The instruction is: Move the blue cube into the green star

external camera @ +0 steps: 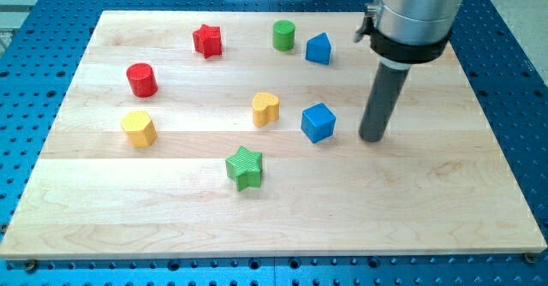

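The blue cube (318, 122) sits a little right of the board's middle. The green star (245, 167) lies below and to the left of it, with a gap between them. My tip (372, 138) rests on the board just right of the blue cube, a small gap apart, slightly lower than the cube's centre. The rod rises to the grey arm body at the view's top right.
A yellow heart (266, 109) stands just left of the blue cube. A second blue block (318, 49), a green cylinder (283, 35) and a red star (207, 40) sit near the top. A red cylinder (141, 80) and a yellow block (138, 128) are at the left. The wooden board (428, 209) lies on a blue perforated table.
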Action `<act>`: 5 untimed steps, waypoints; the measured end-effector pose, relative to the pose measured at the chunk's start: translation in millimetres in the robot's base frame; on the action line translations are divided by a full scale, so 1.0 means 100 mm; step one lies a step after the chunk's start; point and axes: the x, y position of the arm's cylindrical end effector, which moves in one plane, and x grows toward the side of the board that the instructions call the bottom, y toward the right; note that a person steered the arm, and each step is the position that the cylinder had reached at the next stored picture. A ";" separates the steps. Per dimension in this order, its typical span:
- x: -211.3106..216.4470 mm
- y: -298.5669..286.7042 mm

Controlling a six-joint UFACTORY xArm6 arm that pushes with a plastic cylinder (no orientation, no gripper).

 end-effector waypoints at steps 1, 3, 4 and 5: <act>0.02 -0.30; -0.27 -0.26; -0.17 -1.18; 0.14 -1.59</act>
